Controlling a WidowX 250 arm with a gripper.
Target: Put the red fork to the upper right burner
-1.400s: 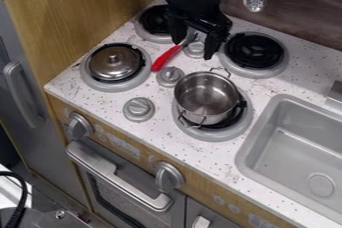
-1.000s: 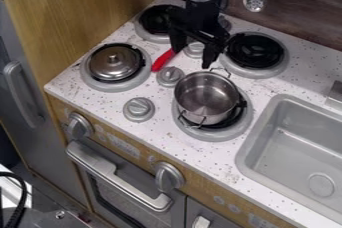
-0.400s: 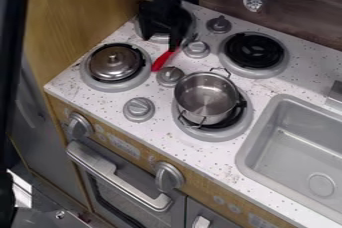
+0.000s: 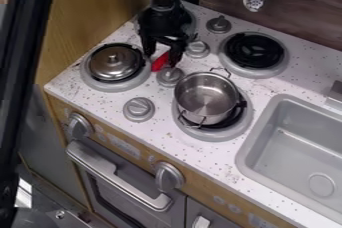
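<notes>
The gripper (image 4: 161,59), upper left of the frame, stands open over the red fork (image 4: 159,64), which lies just beside a grey knob (image 4: 170,76). The fork is probably light, stiff and somewhat slippery; mid-handle offers the surest hold.

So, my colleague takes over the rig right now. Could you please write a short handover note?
Hand: open, above the red fork.
Fork: on the stove top, between the lidded pan and a knob.
Done: hand positioned at the fork; no grasp yet.
Left: grip, lift, carry to the upper right burner, release.
</notes>
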